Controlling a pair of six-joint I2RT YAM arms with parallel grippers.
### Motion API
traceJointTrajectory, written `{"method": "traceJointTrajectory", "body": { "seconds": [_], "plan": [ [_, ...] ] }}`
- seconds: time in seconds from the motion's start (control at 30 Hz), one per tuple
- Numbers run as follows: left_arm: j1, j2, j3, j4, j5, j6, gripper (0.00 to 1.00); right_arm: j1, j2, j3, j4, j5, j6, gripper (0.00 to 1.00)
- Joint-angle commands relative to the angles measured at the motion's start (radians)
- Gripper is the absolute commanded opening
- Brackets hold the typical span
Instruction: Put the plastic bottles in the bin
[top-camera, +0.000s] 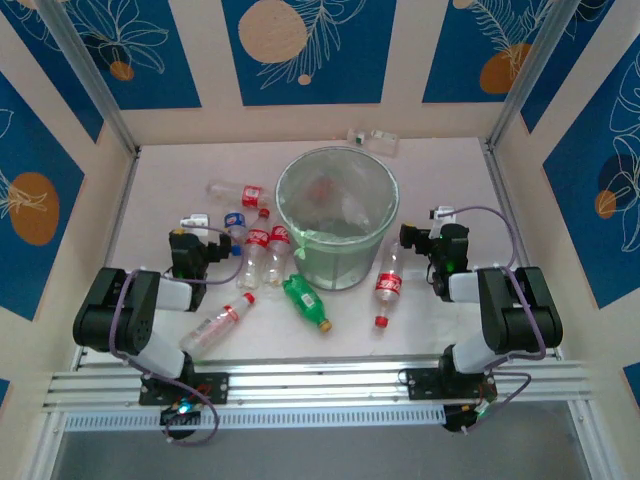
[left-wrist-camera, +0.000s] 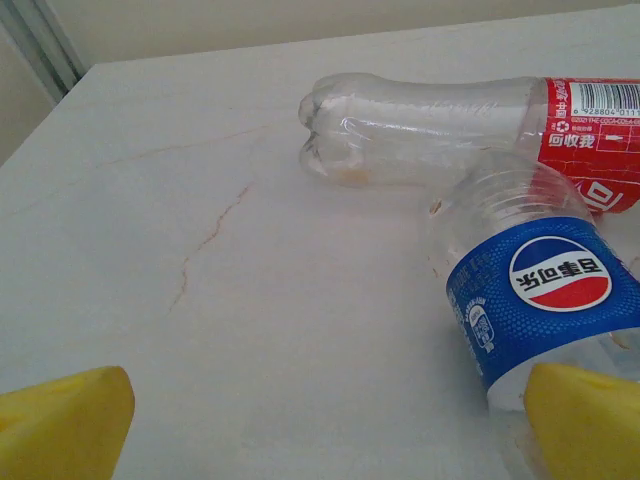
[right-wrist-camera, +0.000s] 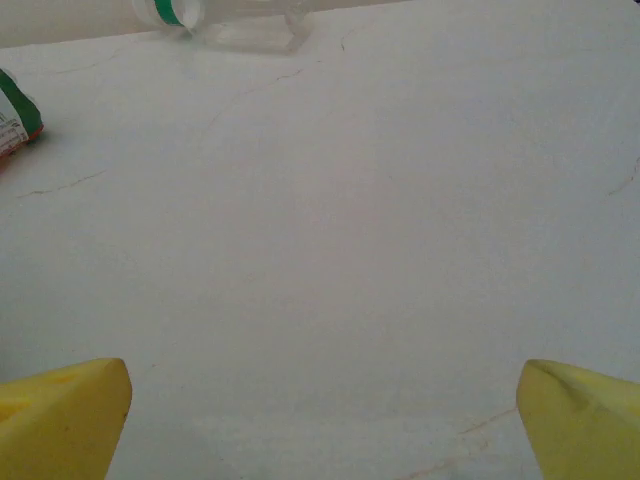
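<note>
Your left fingers (left-wrist-camera: 70, 425) are spread wide and hold nothing, low over the tabletop (left-wrist-camera: 250, 300) to the left of the bin (top-camera: 340, 268). The blue-labelled bottle (left-wrist-camera: 545, 300) lies not squarely between them but off to one side, close by one yellow tip. Close from here and you likely shove it rather than pinch it. Being round, empty and smooth, it can roll or squirt away. It also lies just beside the clear body of a red-labelled bottle (left-wrist-camera: 450, 125), perhaps touching it, and two more bottles (top-camera: 267, 250) crowd the bin's left side, so a nudge may scatter the group or wedge one against the bin wall. Your right fingers (right-wrist-camera: 580, 425) are likewise spread, over bare tabletop to the right of the bin, with nothing between them. The nearest bottle (top-camera: 388, 285) lies at the bin's front right. The bin looks light, so an arm clipping its rim could slide or tip it. A release too low or off-centre may bounce a bottle off the rim.
</note>
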Motion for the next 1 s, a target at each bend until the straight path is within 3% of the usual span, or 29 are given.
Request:
{"method": "traceJointTrajectory", "body": {
  "seconds": [0.0, 0.87, 0.97],
  "plan": [
    [0.012, 0.010, 0.018, 0.032, 0.019, 0.013, 1.00, 0.006, 0.012, 0.024, 0.042, 0.021, 0.007, 0.99],
    [0.015, 0.006, 0.028, 0.011, 0.049, 0.017, 0.97, -0.011, 0.010, 0.027, 0.033, -0.013, 0.013, 0.99],
    [0.015, -0.089, 0.128, -0.263, 0.020, 0.012, 0.99, -0.027, -0.030, 0.065, -0.070, -0.031, 0.030, 0.98]
  ]
}}
